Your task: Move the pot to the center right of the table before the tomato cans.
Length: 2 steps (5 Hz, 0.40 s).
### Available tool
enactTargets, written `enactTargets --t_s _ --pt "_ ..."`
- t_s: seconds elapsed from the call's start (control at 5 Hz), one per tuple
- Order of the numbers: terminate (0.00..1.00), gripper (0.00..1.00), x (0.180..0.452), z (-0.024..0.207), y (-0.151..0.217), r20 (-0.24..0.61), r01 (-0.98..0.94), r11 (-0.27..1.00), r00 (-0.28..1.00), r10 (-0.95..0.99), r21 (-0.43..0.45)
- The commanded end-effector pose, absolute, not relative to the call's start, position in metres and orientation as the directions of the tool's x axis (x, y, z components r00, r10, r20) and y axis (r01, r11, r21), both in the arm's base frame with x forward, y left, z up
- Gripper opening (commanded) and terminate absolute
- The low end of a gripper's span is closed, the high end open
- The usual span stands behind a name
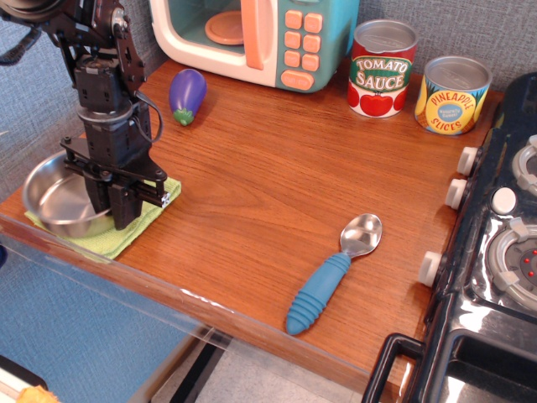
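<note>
End effector fingers pinching right rim of pot, on green cloth.

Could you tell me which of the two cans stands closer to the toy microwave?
The red-and-white Tomato Sauce can, directly beside the microwave; the yellow Pineapple Slices can sits nearer the stove.

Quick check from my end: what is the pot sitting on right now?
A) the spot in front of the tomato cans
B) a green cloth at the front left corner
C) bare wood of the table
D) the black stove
B: the pot rests on the green cloth at the table's front left corner, with the end effector at its right rim.
</note>
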<state>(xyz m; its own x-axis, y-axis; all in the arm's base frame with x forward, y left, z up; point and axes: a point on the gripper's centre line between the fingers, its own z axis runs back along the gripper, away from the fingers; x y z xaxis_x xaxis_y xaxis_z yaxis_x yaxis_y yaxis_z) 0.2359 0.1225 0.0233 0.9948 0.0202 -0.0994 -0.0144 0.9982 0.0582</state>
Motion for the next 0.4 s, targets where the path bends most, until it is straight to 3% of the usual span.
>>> enactTargets --t_s 0.0,0.2 --pt "0.0 0.0 0.24 0.092 0.101 -0.012 0.071 0.99 0.997 -0.07 0.124" --pt "0.0 0.0 0.256 0.132 0.063 0.05 0.171 0.977 0.983 -0.178 0.125"
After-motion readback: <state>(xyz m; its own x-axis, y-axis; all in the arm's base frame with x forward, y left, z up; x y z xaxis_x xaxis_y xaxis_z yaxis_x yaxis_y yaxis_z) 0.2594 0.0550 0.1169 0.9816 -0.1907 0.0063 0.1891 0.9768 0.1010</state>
